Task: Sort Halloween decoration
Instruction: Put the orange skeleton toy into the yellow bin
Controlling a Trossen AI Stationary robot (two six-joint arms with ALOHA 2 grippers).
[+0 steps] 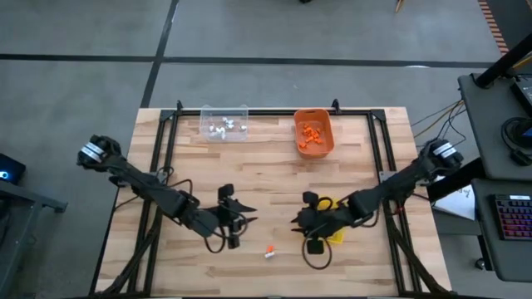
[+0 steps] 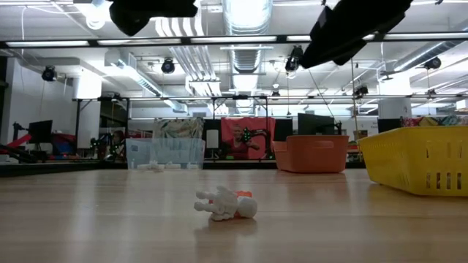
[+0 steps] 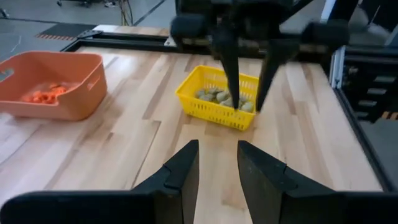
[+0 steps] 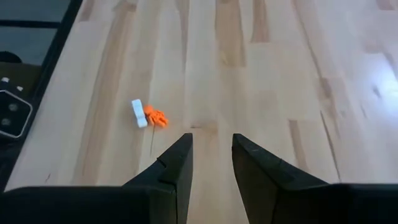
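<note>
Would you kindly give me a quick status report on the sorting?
Both end effectors, left and right, open, empty. Two trinkets loose on table; rest binned. Nothing in the way.

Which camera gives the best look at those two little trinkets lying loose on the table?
The low view: the white trinket fills the foreground, with the orange trinket peeking from behind it. The right wrist view shows both side by side, touching. The high view gives only specks; the left wrist view misses them.

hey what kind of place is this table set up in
Probably a robotics lab or open workshop. Beyond the wooden table the low view shows exposed ceiling ducts, strip lights and benches with monitors. The high view shows a desk with a keyboard beside the table.
</note>
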